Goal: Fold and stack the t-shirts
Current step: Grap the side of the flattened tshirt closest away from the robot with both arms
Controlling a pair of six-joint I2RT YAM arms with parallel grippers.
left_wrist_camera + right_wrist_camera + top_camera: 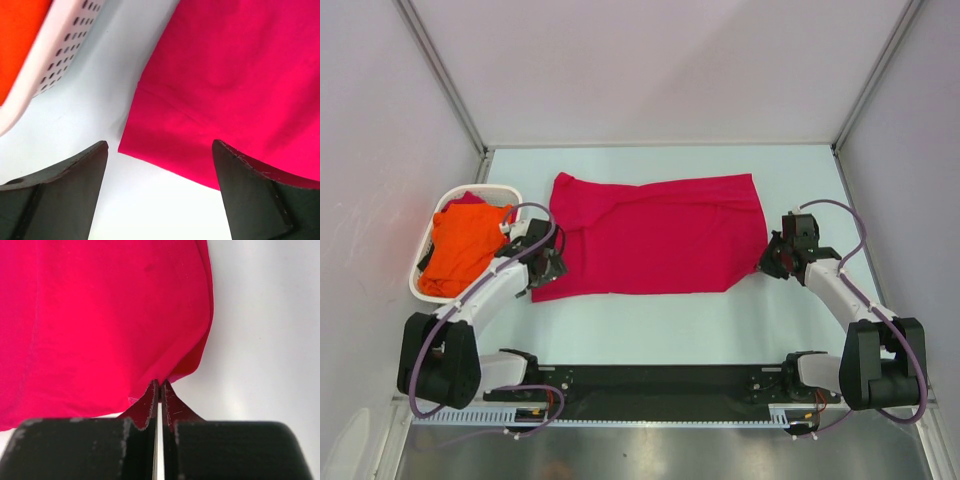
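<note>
While the crimson t-shirt [660, 235] lies spread flat across the middle of the table [670, 330], the top view shows the orange t-shirt [460, 250] heaped in the white basket [425, 285] at the far left, so the folding of the first shirt looks barely begun and the stacking not yet. From above, the left gripper [552, 262] sits at the shirt's near left corner, just beside the basket, and the right gripper [772, 258] sits at the near right corner. Seen from the left wrist, the jaws stand spread wide with nothing between them. The hem corner of the crimson cloth lies on the table just ahead of the gap, and the basket's perforated wall passes on the left. Seen from the right wrist, the jaws are pressed together and the cloth's edge draws up into a peak at their tips, so they appear to pinch the hem. My judgement is that the step in hand is gripping both near corners for a fold. The next move calls for the left jaws to settle over that corner and close on it, clear of the basket, before both arms lift together.
</note>
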